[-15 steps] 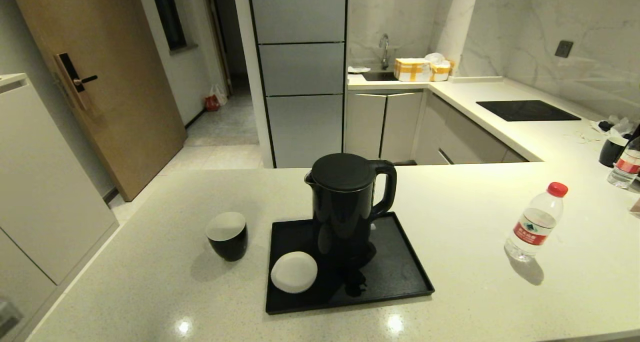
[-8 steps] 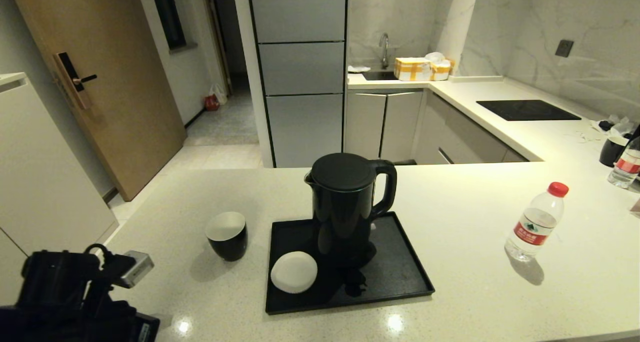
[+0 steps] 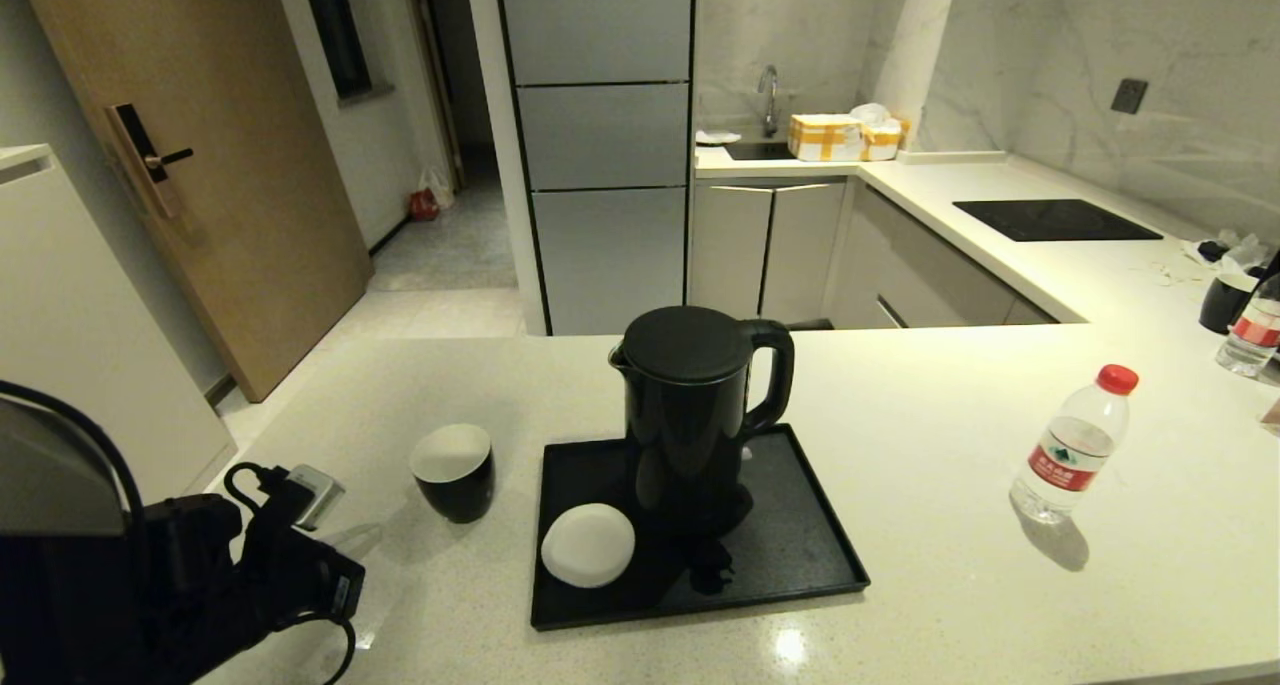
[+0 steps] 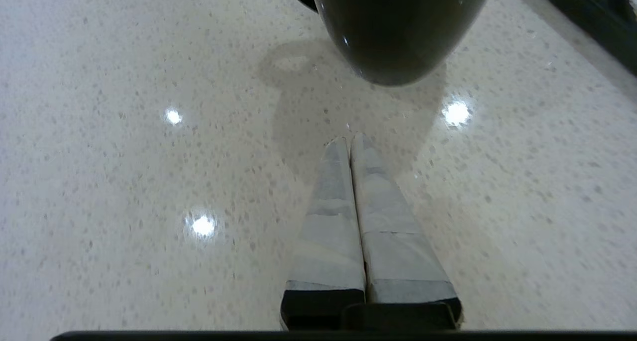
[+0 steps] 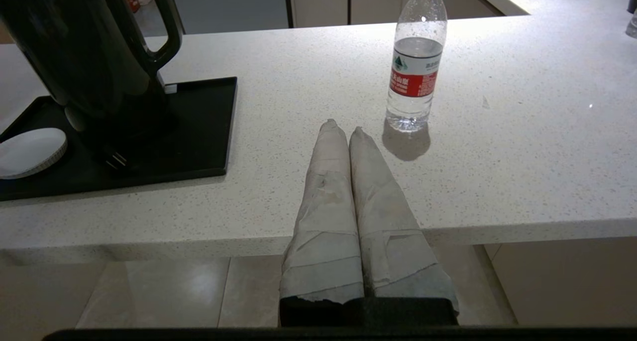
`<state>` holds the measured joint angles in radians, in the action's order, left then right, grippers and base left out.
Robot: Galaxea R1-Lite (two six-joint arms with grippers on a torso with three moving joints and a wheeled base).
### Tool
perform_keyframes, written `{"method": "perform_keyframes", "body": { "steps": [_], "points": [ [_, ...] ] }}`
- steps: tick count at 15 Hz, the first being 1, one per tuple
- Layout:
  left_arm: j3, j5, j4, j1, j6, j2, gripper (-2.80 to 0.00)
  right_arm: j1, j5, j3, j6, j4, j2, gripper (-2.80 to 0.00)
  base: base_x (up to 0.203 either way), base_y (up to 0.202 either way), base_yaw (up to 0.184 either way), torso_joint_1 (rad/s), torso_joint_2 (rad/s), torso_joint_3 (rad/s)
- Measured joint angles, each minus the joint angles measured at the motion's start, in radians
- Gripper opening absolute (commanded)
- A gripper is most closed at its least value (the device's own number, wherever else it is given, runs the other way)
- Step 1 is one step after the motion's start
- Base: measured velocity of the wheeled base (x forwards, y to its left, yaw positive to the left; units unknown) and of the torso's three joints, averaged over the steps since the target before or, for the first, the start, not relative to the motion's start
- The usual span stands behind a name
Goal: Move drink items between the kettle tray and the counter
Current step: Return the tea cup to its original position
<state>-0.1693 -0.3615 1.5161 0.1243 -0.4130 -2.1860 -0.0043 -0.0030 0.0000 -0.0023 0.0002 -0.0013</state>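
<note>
Left gripper [image 4: 351,139]: over the broad off-white speckled stone counter [image 3: 950,585], at its near-left part, jaws clenched together with nothing between them. In the left wrist view the tape-wrapped fingers [image 4: 328,221] point at the small handled cup, black outside and white inside [image 4: 398,32], which stands near the tips but apart from them. In the head view the left arm fills the lower-left corner, and the gripper itself is hard to make out in the dark mass.

Cup [image 3: 453,471]: upright on the counter, just beside the left edge of the flat rectangular glossy black kettle tray [image 3: 800,555], not on it.

On the tray: tall black kettle [image 3: 695,405] toward the rear centre; flat white round saucer [image 3: 588,544] at the near-left part.

Small clear plastic water bottle with red cap and red label [image 3: 1073,445]: upright on the counter, well apart from the tray, to its right.

Right gripper [image 5: 342,128]: seen in the right wrist view only, held at the counter's near edge, jaws clenched with nothing between them. Its tips point toward the bottle [image 5: 415,64], near it but not touching; the tray's corner [image 5: 219,127] lies to the other side.
</note>
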Motion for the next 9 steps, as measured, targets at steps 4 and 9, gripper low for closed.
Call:
{"method": "perform_keyframes", "body": {
  "steps": [4, 9],
  "points": [
    [0.061, -0.041, 0.005, -0.009, 0.000, 0.007, -2.80, 0.001, 0.000, 0.000, 0.000, 0.000, 0.000, -2.80, 0.000, 0.000, 0.000, 0.000, 0.00, 0.000],
    [0.157, -0.112, 0.006, -0.011, -0.001, 0.023, 0.00, 0.001, 0.000, 0.000, 0.000, 0.000, 0.000, -2.80, 0.000, 0.000, 0.000, 0.000, 0.00, 0.000]
  ]
}}
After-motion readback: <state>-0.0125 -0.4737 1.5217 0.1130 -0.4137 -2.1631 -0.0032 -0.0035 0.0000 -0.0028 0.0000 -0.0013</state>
